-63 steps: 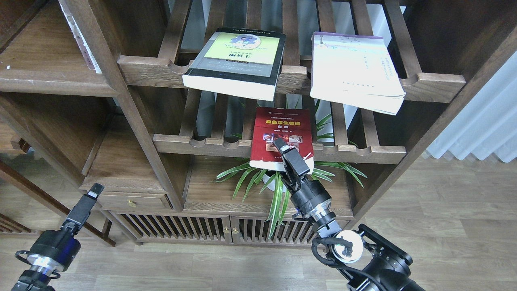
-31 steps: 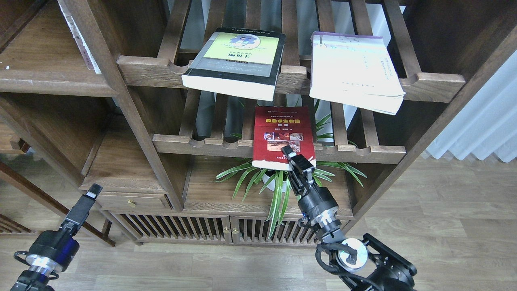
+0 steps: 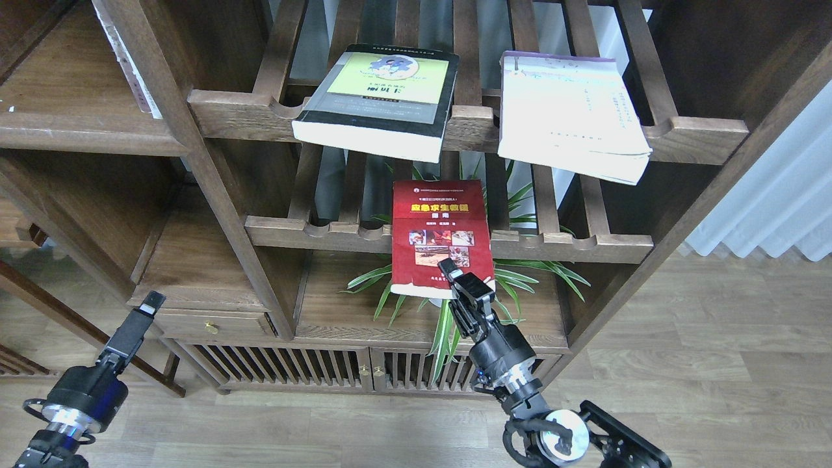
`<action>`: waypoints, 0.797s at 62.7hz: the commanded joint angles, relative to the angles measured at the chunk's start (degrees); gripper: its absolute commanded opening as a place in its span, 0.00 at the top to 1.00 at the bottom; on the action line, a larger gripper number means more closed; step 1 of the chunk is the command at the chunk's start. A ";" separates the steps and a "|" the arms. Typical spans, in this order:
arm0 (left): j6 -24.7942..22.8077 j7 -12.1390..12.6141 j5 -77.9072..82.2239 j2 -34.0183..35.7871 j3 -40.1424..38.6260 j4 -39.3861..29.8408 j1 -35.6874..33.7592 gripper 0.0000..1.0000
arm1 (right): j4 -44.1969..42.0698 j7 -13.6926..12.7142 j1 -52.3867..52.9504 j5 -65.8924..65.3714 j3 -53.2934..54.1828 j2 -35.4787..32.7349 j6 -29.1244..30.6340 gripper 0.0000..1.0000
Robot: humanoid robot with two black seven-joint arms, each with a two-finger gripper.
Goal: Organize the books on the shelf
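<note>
Where the right arm's fingers point(image 3: 455, 276) pinch its near corner, red paperback with yellow title point(image 3: 439, 237): overhanging the lower slatted wooden rack point(image 3: 585, 246), apparently held for removal. Left fingers point(image 3: 151, 303): idle, state indiscernible.

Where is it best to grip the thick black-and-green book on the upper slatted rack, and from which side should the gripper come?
Grip the black-and-green book at its near page edge, which overhangs the rack's front rail. Come from the front, one finger above the cover and one below. It lies flat, and only that overhanging part seems free underneath.
</note>
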 commanded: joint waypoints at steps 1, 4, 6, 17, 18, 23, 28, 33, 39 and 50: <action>0.00 0.32 0.04 -0.64 2.62 -0.24 -0.08 0.00 | 1.36 -1.41 -3.35 -2.05 -1.92 0.01 0.01 0.95; 0.00 0.23 -0.14 -0.72 4.11 -0.50 0.01 0.00 | 2.06 -2.03 -4.75 -3.19 -2.80 0.01 0.01 0.95; 0.00 0.14 -0.14 -0.81 4.73 -0.68 0.10 0.00 | 2.50 -2.29 -5.46 -3.81 -3.06 0.01 0.01 0.95; 0.00 0.06 -1.01 -2.66 7.98 -1.29 0.63 0.00 | 2.68 -2.82 -8.10 -5.39 -3.85 0.01 0.01 0.95; 0.00 0.14 -1.63 -3.01 8.59 -1.29 0.63 0.00 | 2.68 -3.08 -8.45 -5.57 -4.12 0.01 0.01 0.95; 0.00 0.06 -3.74 -4.06 10.35 -1.47 0.54 0.00 | 2.68 -4.14 -9.06 -5.74 -4.91 0.01 0.01 0.95; 0.00 0.06 -5.32 -4.68 12.20 -1.64 0.45 0.00 | 2.59 -5.02 -9.50 -5.83 -5.26 0.01 0.01 0.95; 0.00 -0.29 -5.94 -5.65 14.66 -1.73 0.36 0.00 | 2.24 -6.07 -10.03 -6.62 -5.61 0.01 0.01 0.95; 0.00 -0.56 -6.03 -6.70 15.01 -2.52 0.45 0.00 | 1.89 -6.60 -10.12 -6.89 -5.96 0.01 0.01 0.95; 0.00 -0.56 -5.94 -8.10 17.91 -3.66 0.01 0.00 | 1.62 -7.74 -10.21 -6.89 -6.49 0.01 0.01 0.95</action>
